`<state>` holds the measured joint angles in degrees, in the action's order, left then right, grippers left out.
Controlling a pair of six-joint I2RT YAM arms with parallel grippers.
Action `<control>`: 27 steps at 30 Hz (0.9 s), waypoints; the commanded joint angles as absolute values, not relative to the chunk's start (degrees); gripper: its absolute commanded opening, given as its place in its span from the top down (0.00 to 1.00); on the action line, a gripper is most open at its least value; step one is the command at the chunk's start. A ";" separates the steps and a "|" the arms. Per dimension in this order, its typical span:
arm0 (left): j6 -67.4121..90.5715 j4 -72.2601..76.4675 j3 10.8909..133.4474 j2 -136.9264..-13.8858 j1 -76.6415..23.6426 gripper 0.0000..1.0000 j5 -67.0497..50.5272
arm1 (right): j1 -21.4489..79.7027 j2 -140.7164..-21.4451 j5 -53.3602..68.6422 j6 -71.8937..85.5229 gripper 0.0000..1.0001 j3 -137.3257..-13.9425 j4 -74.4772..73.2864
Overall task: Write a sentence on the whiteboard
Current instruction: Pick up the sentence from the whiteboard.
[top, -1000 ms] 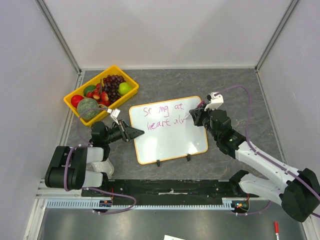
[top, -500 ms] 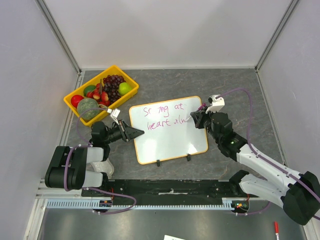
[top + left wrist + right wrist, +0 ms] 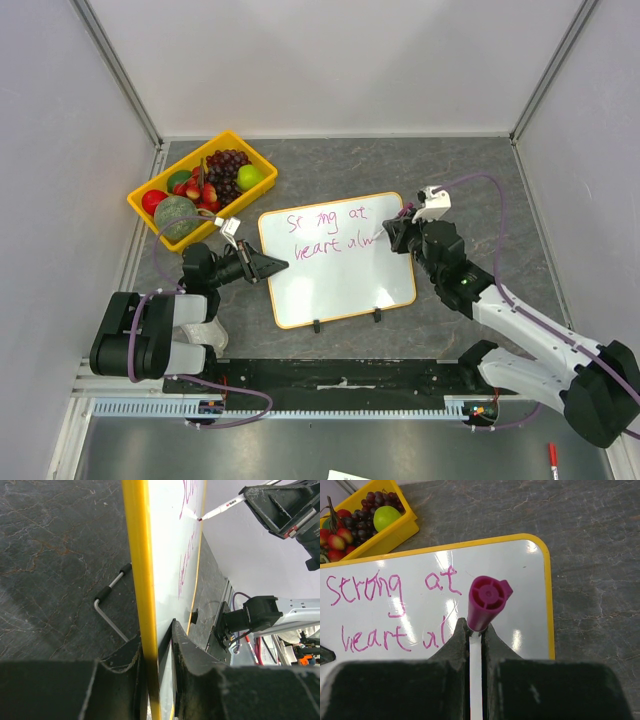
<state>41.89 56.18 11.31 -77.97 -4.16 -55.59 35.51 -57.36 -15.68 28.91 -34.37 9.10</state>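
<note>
The whiteboard point(image 3: 340, 285) with its orange-yellow frame stands propped on the table's middle. The magenta sentence point(image 3: 325, 232) reads "strong at / heart alw" in two lines. My left gripper point(image 3: 272, 265) is shut on the board's left edge, with the frame point(image 3: 140, 555) pinched between its fingers point(image 3: 156, 632). My right gripper point(image 3: 393, 235) is shut on a white marker point(image 3: 481, 605) with a magenta cap on its back end. The marker's tip point(image 3: 200, 519) touches the board at the end of the second line. The writing point(image 3: 367, 586) shows to the marker's left on the board point(image 3: 510, 580).
A yellow fruit tray point(image 3: 254, 151) with grapes, apples and a melon sits at the back left, close to the board's corner. Two black clip feet point(image 3: 317, 325) hold the board's near edge. A red marker point(image 3: 551, 455) lies off the table at the front right. Enclosure walls ring the table.
My right gripper has shifted slightly right along the second line with the marker, and another stroke stands after "al". The left gripper and the board have not moved.
</note>
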 commanded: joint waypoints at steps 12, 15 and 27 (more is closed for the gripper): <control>37.18 55.55 11.87 -78.57 -4.48 0.98 -53.44 | 34.63 -58.72 -14.77 29.79 1.00 -38.59 9.58; 37.18 55.55 11.87 -78.57 -4.39 0.98 -53.52 | 34.54 -56.17 -13.98 30.58 1.00 -37.97 9.58; 37.27 55.63 11.87 -78.66 -4.39 0.98 -53.35 | 32.87 -53.09 -13.98 29.62 1.00 -37.18 7.03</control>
